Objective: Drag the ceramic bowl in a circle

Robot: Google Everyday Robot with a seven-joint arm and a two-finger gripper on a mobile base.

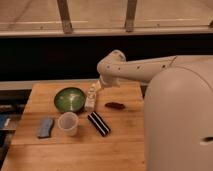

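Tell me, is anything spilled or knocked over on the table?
Nothing stands out. The bowl and cup sit upright on the table, and nothing is spilled. The gripper hangs open close beside the bowl.

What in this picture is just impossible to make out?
All in the one camera view:
- Pincer, just right of the green bowl: its outline blurs into the white object below it.
- Small dark object: too blurred to identify.
- Table, right side: hidden behind the robot's body.
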